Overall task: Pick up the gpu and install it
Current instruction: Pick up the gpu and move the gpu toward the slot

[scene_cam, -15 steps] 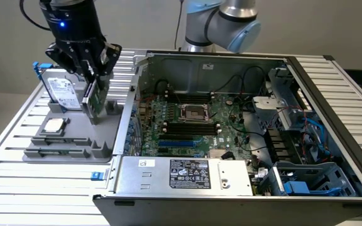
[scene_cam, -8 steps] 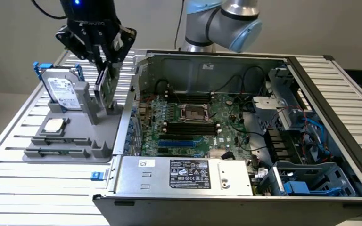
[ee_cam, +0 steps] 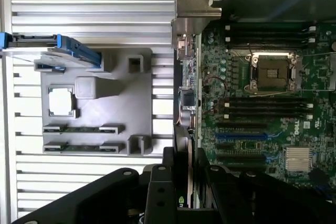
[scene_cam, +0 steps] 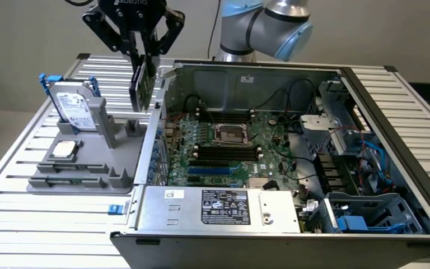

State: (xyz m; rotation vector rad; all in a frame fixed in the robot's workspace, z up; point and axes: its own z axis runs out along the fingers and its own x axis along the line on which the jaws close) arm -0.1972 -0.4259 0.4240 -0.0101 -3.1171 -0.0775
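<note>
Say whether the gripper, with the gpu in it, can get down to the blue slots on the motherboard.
Probably yes. The gripper holds the gpu high at the edge of the case; the case is open on top and nothing lies over the blue slots.

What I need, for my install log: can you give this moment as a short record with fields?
held: thin rectangular green gpu card with silver bracket, upright, in the air
gripper: black gripper shut on the card's top
place: beside the wall of the open metal computer case, on the exterior view's left
installed: no; blue slots on the motherboard empty
holder: grey moulded tray carrying silver hard drive with blue clips and square silver CPU chip
</note>
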